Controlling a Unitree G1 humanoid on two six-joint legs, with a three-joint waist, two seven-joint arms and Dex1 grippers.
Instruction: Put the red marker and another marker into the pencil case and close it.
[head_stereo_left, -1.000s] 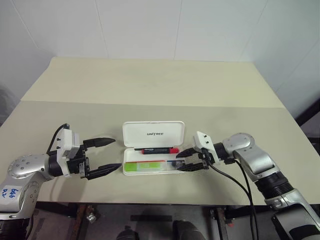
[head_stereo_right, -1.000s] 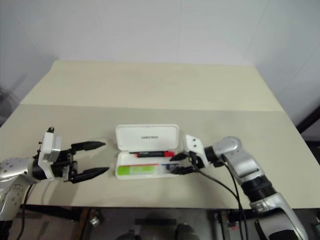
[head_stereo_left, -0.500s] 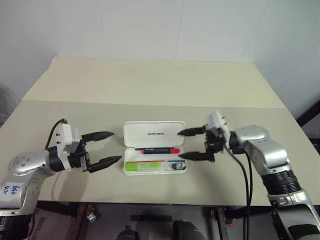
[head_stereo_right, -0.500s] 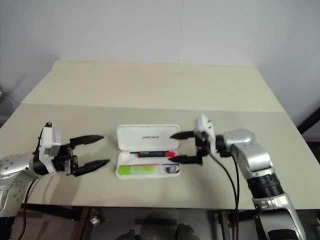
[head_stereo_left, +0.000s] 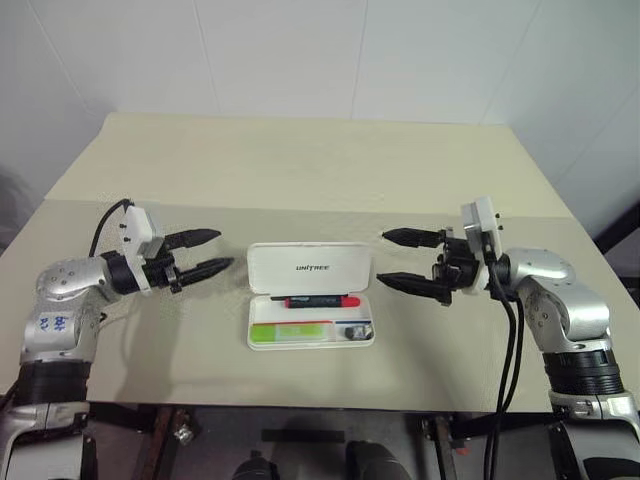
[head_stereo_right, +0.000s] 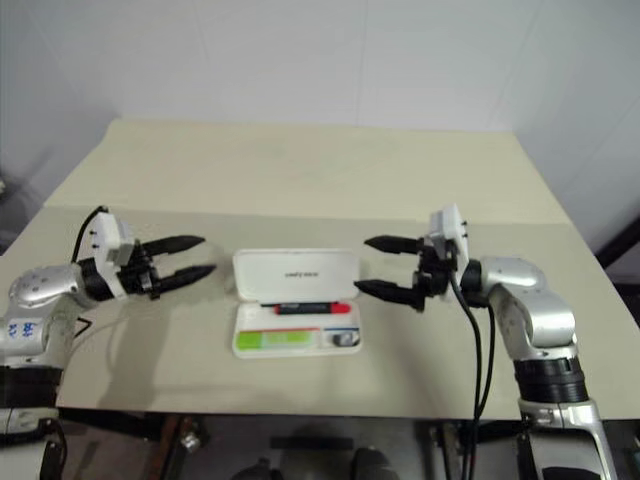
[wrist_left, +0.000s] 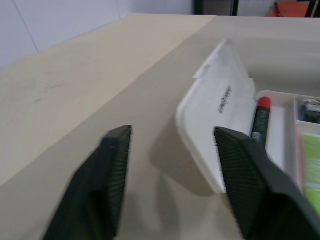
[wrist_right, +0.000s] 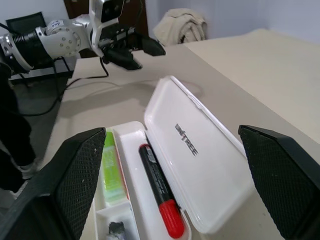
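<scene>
A beige table (head_stereo_left: 300, 170) carries the open pencil case (head_stereo_left: 310, 268).

A pale beige worktop (head_stereo_left: 320, 170) runs back to a white panelled wall (head_stereo_left: 300, 50), a seam crossing its width halfway. Light is soft and even. Dark metal framing (head_stereo_left: 300, 435) shows beneath the front edge.

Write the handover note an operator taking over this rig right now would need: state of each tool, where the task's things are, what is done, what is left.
Left tool: open, empty, off the left end of the pencil case.
Right tool: wide open, empty, off the case's right end.
Pencil case: on the table, lid up.
Red marker: in the tray's rear slot.
Green marker: in the front slot, beside a small grey clip.
Done: both markers are in.
Left: shut the lid.
</scene>
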